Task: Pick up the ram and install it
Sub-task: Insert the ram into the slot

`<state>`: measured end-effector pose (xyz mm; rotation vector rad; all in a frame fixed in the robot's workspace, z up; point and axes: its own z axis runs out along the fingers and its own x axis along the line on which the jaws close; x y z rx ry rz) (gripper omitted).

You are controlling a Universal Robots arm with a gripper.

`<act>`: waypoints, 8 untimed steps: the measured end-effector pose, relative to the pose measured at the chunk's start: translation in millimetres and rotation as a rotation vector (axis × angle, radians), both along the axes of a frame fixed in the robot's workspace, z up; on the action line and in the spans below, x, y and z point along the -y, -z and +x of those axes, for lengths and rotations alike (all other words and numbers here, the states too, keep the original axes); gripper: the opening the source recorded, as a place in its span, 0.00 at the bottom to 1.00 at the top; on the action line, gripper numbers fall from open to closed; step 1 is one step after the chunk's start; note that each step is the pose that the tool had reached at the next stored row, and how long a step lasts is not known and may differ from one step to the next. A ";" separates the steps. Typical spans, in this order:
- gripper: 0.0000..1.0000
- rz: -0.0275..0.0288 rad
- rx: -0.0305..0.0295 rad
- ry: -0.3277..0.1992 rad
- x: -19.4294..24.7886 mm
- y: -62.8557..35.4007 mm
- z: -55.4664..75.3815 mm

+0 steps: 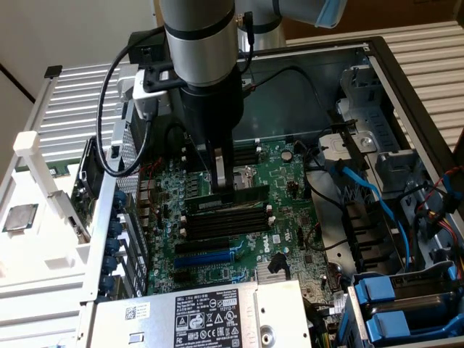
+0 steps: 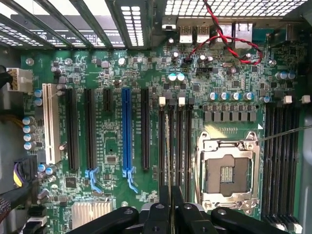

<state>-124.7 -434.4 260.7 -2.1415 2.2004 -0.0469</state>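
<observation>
- Jaws: drawn almost together and clamped on the ram (image 1: 245,195). The gripper (image 1: 225,187) takes the stick by its flat faces, near mid-length. In my judgement this keeps the long board level and square to its slot.
- Ram: held on edge, with its length running along the bank of black memory slots (image 1: 226,220) and directly over that bank. In the wrist view the gripper (image 2: 170,207) looks down along the board, so the ram (image 2: 169,146) reads as a thin pale line over one slot. I cannot fix with certainty which slot of the bank it is.
- Seating: I cannot tell whether the lower edge rests in the slot or sits just above it.
- End clips (image 2: 162,101): white, at the slot ends. I cannot make out whether they are open or latched.
- Processor socket (image 2: 228,171): just beside the slots, frame open, contacts bare.
- Processor chip (image 1: 19,216): square and silver, lying on the white tray (image 1: 43,243) at the exterior view's left, well apart from the work.
- Motherboard (image 1: 290,167): lies flat in the opened case (image 1: 304,80), which allows the arm to come straight down.
- Blue cables (image 1: 362,188): at the exterior view's right, clear of the gripper.
</observation>
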 end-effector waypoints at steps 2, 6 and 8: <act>0.13 -0.0035 -0.0019 0.000 -1.6 0.5 0.2; 0.13 -0.0061 -0.0043 0.000 -1.7 1.0 1.4; 0.13 -0.0072 -0.0076 -0.002 -1.7 1.4 3.0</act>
